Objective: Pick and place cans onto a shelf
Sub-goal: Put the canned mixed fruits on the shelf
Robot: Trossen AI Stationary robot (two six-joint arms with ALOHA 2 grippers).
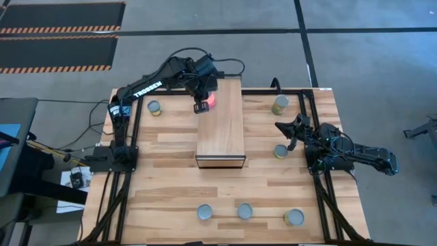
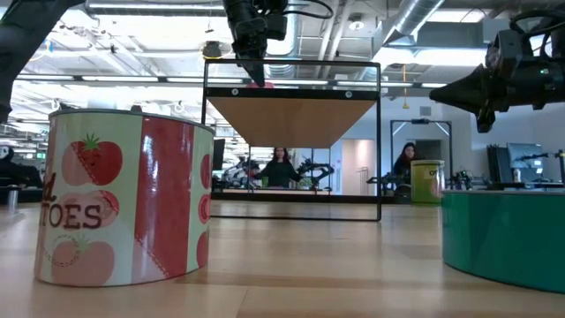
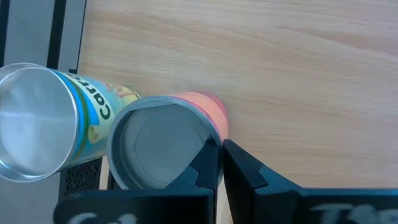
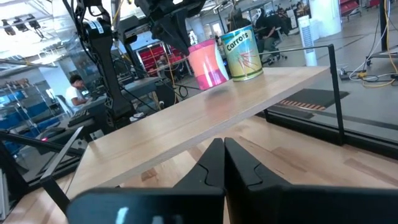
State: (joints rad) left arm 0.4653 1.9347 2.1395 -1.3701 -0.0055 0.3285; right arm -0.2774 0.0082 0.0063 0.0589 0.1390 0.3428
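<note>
A pink can (image 3: 163,144) (image 1: 212,100) stands on the shelf (image 1: 222,130) at its far left corner. A can labelled Carrots (image 3: 43,127) (image 4: 242,53) stands beside it on its base, at the shelf's edge. The left arm hides the Carrots can in the high view. My left gripper (image 3: 221,146) (image 1: 201,107) is shut and points steeply down, just left of and nearer than the pink can. The pink can's rim is between its fingers. My right gripper (image 4: 222,152) (image 1: 278,126) is shut and held level over the table, right of the shelf. My left gripper grips the pink can with one finger inside it and one outside, at the can's top rim (image 3: 200,127) on the side facing the gripper. The fingers slant down from above. The can stands on the shelf top.
Several more cans stand on the slatted table: one left of the shelf (image 1: 155,107), two to its right (image 1: 280,104) (image 1: 280,151), three near the front edge (image 1: 245,211). Black frame rails (image 1: 136,130) run along both sides of the table. People sit beyond it (image 2: 281,168).
</note>
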